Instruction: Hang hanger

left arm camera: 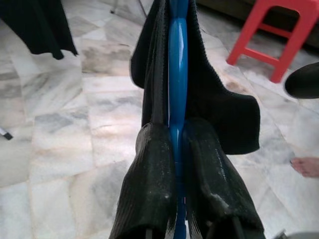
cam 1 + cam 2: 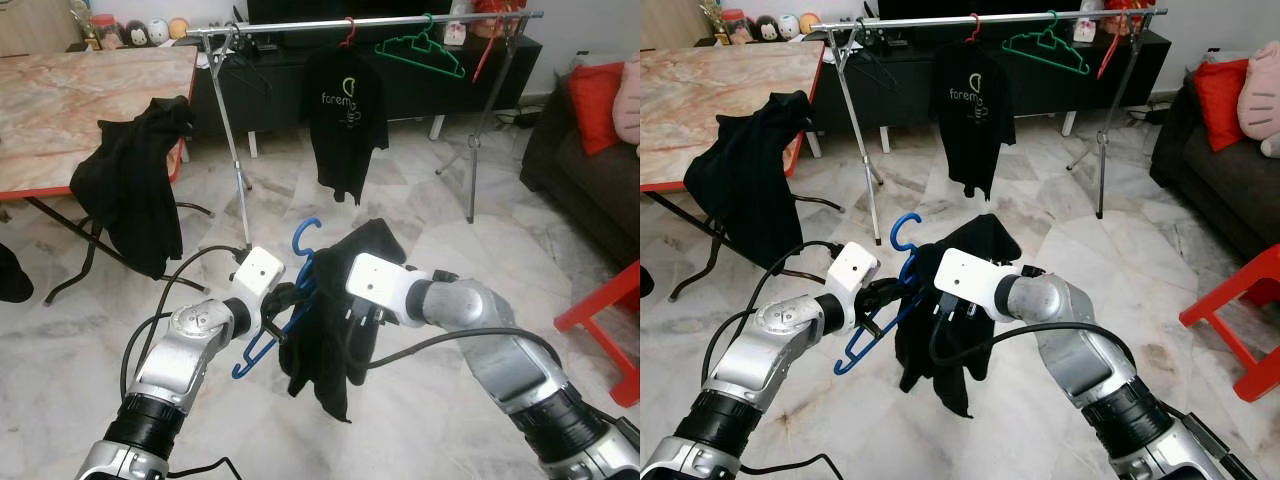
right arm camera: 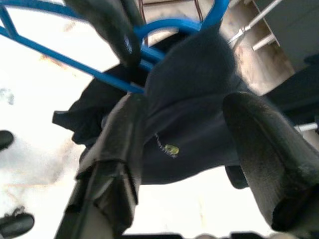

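Observation:
My left gripper (image 1: 177, 132) is shut on the upper part of a blue hanger (image 2: 304, 236), holding it low in front of me with its hook pointing up. A black garment (image 2: 335, 345) is draped over the hanger and hangs down toward the floor. Against this garment from the right sits my right gripper (image 3: 187, 107), its fingers (image 3: 119, 129) spread open with the dark cloth between them. Across the back of the room runs the metal clothes rail (image 2: 370, 22), well beyond the hanger.
A black T-shirt (image 2: 345, 110) on a red hanger and an empty green hanger (image 2: 420, 48) hang from the rail. At the left, a marble-top table (image 2: 60, 110) has black clothing (image 2: 130, 190) draped over its edge. A red stool (image 2: 610, 320) and dark sofa (image 2: 585, 170) are right.

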